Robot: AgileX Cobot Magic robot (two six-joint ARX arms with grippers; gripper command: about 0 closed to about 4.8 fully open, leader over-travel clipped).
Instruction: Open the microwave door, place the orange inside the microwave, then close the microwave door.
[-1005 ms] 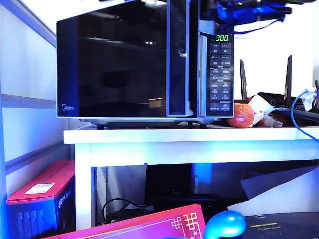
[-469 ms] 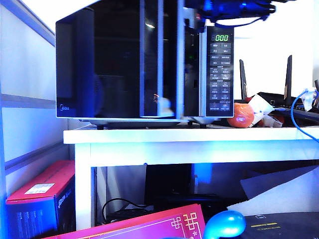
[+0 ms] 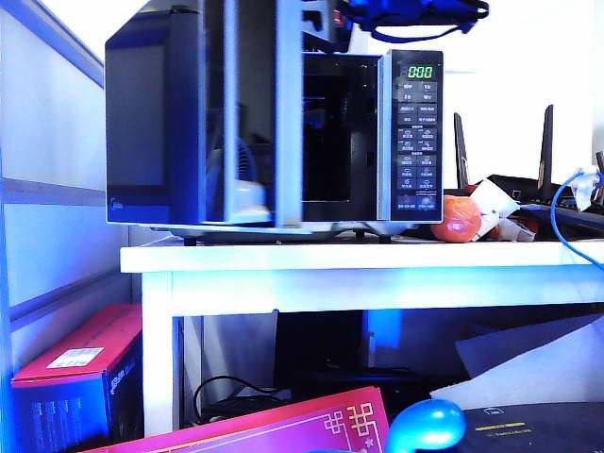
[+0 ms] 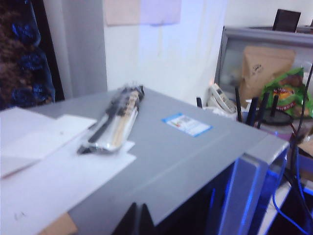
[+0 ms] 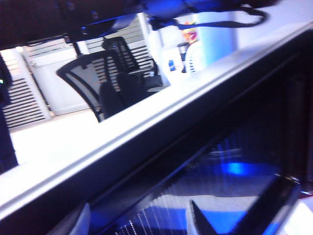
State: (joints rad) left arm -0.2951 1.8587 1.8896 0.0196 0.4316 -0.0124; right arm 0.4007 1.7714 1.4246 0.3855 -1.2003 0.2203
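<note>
Two claws, both up by the top of the microwave point(image 3: 411, 132), which fills the upper left and centre of the exterior frame on a white table point(image 3: 377, 260).

Microwave door point(image 3: 253, 113) standing open, hinged at the left side, long axis upright, silver free edge turned out toward the camera. Dark cavity point(image 3: 330, 142) exposed between the door and the button column, green display at upper right of the oven.

Orange point(image 3: 457, 219) on the table at centre right of the frame, just beside the microwave's lower right corner, next to a crumpled white paper cup point(image 3: 493, 200); outside the cavity, well below and apart from both claws.

Right arm point(image 3: 415, 11) at the top edge, above the oven. Right claw point(image 5: 142, 223) right up against the door, fingers point(image 5: 199, 223) spread apart, door mesh showing in the gap, nothing seen pinched.

Left claw point(image 4: 138, 221) over the oven's grey top panel point(image 4: 195, 156), fingertips pressed together, empty.
</note>
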